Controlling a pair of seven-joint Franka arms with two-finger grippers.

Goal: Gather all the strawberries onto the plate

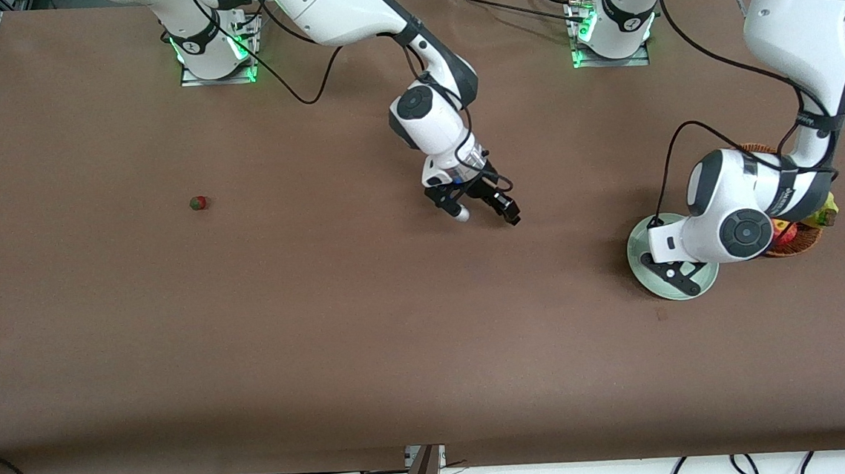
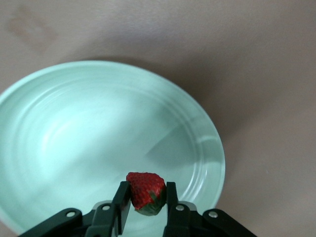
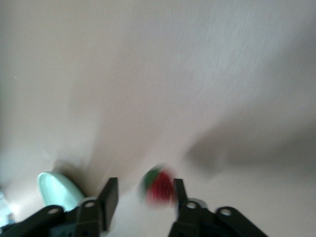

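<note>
My left gripper (image 1: 673, 274) hangs low over the pale mint-green plate (image 1: 637, 250) and is shut on a strawberry (image 2: 144, 187). The left wrist view shows that berry between the fingers above the plate's bare surface (image 2: 74, 138). My right gripper (image 1: 486, 214) is open over the middle of the table. In the right wrist view a blurred strawberry (image 3: 159, 186) shows between its jaws, close against one finger (image 3: 178, 190). I cannot tell whether that berry rests on the table. Another strawberry (image 1: 198, 203) lies on the table toward the right arm's end.
A brown wicker basket (image 1: 802, 240) with a red apple and other fruit stands beside the plate, partly hidden by the left arm. The plate also shows in the right wrist view (image 3: 54, 190). Cables hang along the table's front edge.
</note>
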